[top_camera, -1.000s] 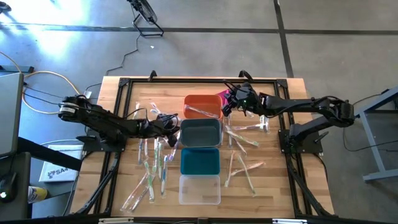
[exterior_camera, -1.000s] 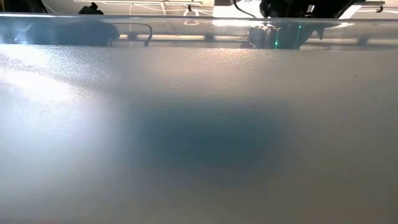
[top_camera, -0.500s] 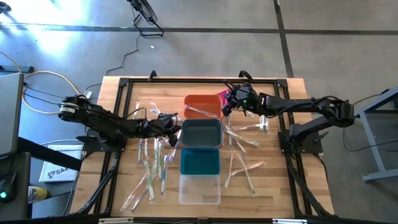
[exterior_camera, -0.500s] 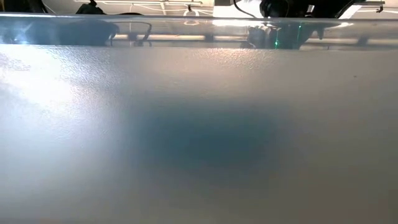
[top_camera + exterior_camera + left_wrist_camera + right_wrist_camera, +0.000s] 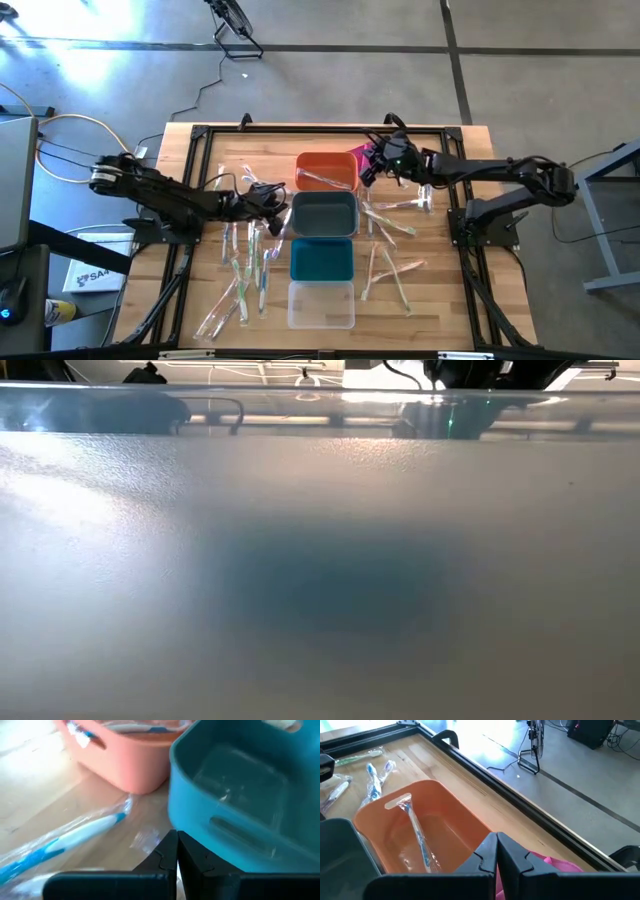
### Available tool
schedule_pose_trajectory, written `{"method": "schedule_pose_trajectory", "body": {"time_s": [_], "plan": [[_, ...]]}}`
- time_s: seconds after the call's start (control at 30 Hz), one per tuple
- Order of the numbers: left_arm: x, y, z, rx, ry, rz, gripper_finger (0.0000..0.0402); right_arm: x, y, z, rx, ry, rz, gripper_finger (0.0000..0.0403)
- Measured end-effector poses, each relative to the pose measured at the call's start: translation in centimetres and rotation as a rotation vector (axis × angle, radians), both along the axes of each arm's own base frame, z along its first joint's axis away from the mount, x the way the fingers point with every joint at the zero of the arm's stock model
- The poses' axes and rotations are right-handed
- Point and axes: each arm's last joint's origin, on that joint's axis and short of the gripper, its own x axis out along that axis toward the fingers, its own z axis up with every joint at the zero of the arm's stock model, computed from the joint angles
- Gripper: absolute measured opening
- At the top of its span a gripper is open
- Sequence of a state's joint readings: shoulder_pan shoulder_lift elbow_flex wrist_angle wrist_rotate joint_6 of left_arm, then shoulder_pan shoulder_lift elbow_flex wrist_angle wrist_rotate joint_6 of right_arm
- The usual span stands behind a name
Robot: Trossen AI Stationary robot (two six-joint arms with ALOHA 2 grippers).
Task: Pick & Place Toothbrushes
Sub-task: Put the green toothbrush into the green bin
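Observation:
Wrapped toothbrushes lie flat on the table in two scatters, one left of the bins (image 5: 245,262) and one right of them (image 5: 392,262). One toothbrush (image 5: 416,836) lies in the orange bin (image 5: 325,170). My left gripper (image 5: 272,203) is shut and sits low by the grey bin's (image 5: 322,213) left wall. A blue-tinted toothbrush (image 5: 75,836) lies on the wood just beside it. My right gripper (image 5: 366,166) is shut and hovers at the orange bin's right rim, over the magenta cloth (image 5: 555,866). I see nothing between either pair of fingers.
Four bins stand in a row from far to near: orange, grey, teal (image 5: 322,260), clear (image 5: 322,303). A black frame (image 5: 200,132) rims the table. The low view is filled by a frosted bin wall (image 5: 320,580). Open wood lies along the far edge.
My right arm has shifted slightly toward the table's right edge, its gripper still shut. My left arm has shifted slightly left; nothing else has visibly moved.

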State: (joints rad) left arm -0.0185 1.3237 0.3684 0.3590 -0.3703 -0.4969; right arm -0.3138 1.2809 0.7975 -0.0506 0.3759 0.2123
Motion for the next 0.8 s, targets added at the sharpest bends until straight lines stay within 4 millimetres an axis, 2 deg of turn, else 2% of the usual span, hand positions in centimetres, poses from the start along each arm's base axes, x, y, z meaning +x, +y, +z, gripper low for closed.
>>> {"method": "schedule_pose_trajectory", "body": {"time_s": [0.47, 0.67, 0.8], "plan": [[-4.2, 0.1, 5.6, 0.171, -0.070, -0.101, 0.0006, -0.5, 0.2, 0.0, 0.015, 0.031, 0.007, 0.0002], [-6.0, 0.1, 6.6, 0.195, -0.076, -0.113, 0.0006, -0.9, 0.2, -0.3, 0.047, 0.066, -0.020, 0.0002], [-6.6, 0.1, 6.9, 0.210, -0.074, -0.114, 0.0006, -1.5, 0.1, -0.9, 0.057, 0.118, -0.141, 0.0002]]}}
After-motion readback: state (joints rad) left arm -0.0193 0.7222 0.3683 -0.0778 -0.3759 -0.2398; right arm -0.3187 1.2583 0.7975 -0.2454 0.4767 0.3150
